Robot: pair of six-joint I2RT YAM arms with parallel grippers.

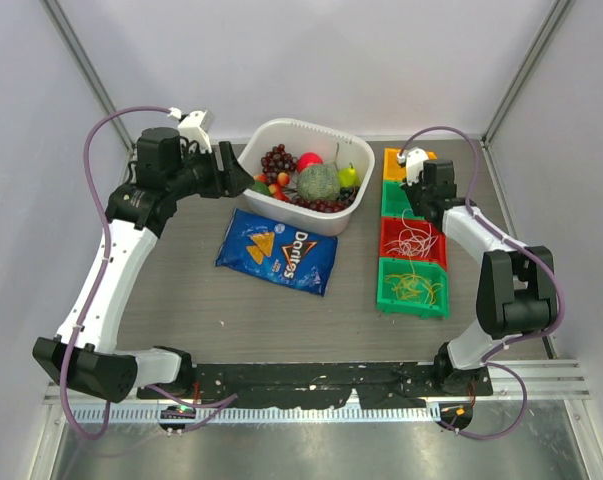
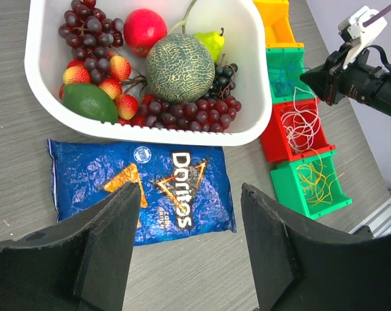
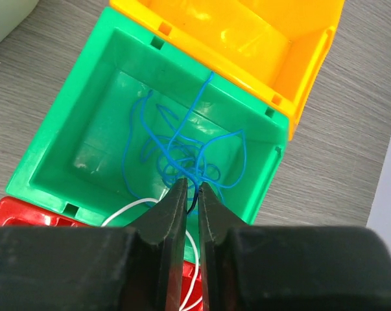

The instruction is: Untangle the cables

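Over the far green bin (image 3: 69, 133), at the right of the table (image 1: 171, 300), the right gripper (image 3: 192, 194) points down. Its two fingers are drawn almost together, with a strand of the blue cable (image 3: 176, 152) caught in the slim gap between them. Only the right wrist view shows us this pinch. There the blue cable lies as a loose tangle on the bin's floor, with one straight strand running up toward the wall next to the orange bin (image 3: 247, 45). At the bottom edge of that view we see a corner of the red bin (image 3: 10, 212) and a curl of the white cable (image 3: 125, 210) beside the fingers.

From above we see the whole row of four bins: orange farthest, then green, red and the near green bin (image 1: 383, 290). The cords are mere scribbles there, and we cannot make out the right gripper's fingertips. The left wrist view sorts them better: the white cable is bunched in the red bin and the yellow cable (image 2: 315, 178) in the near green bin, each in its own compartment.

The left gripper (image 2: 190, 249) hangs with its fingers spread wide, holding nothing. In its own view the fingers frame the chip bag (image 2: 150, 188). Beyond the bag sits the white tub (image 2: 36, 71), filled with a melon (image 2: 180, 68), grapes (image 2: 85, 29) and other fruit. From the top view we place this gripper by the tub's left side, well apart from the bins.
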